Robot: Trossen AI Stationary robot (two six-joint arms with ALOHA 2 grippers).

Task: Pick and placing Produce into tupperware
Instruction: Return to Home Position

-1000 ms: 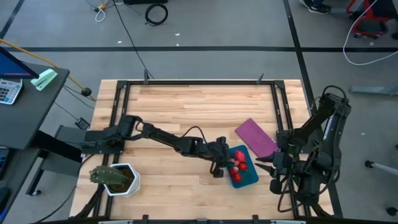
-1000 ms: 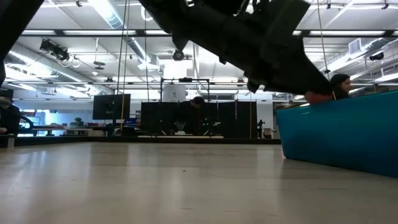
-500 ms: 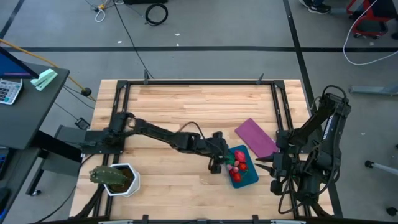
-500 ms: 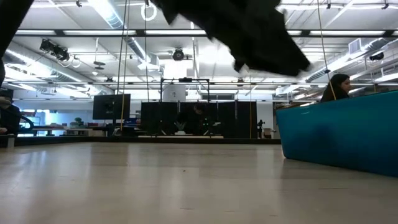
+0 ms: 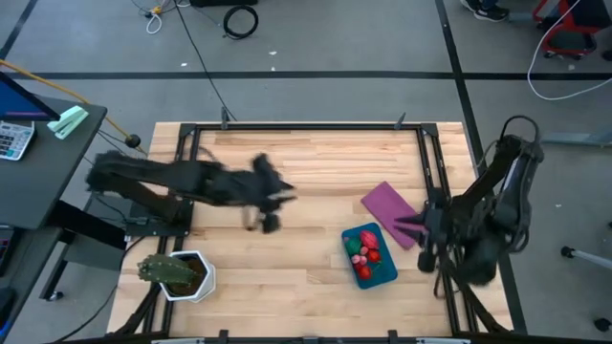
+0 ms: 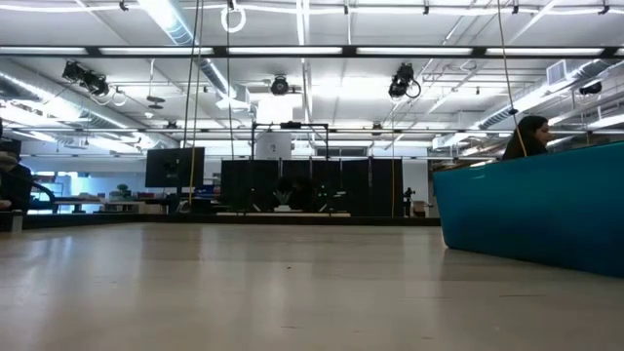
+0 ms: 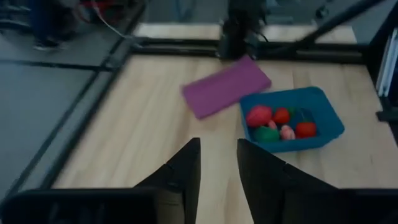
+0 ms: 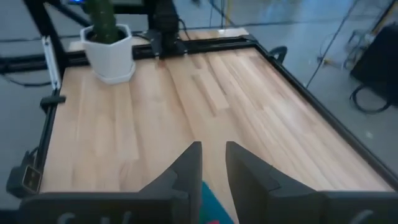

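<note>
Worktop (image 5: pixel 306 158), light wood planks inside a black frame.

Tupperware (image 5: pixel 381 275) – teal, sits on the right half of the worktop toward the near edge, turned at a slight angle. The produce (image 5: pixel 364 250) lies inside it: several red pieces, a few pink, one green, bunched toward the end nearer the purple sheet (image 5: pixel 392 210). The sheet lies flat just beyond the tupperware; whether they touch I cannot tell.

Left gripper (image 7: pixel 217 163) – high view puts it, blurred, over the left-middle of the worktop, well apart from the tupperware. In its wrist view the fingers (image 7: pixel 186 171) stand a narrow gap apart with nothing between them; tupperware and sheet show ahead of it.

Right gripper (image 8: pixel 213 163) – at the right edge of the worktop, just beside the sheet and the tupperware. Its fingers sit nearly together and hold nothing. A teal corner shows below them in its wrist view.

White pot with a green plant (image 5: pixel 182 275) – near-left corner.

Low view: only the tupperware's teal wall at the right, no arm in the picture. A person's head shows beyond the rim, far back in the room.
</note>
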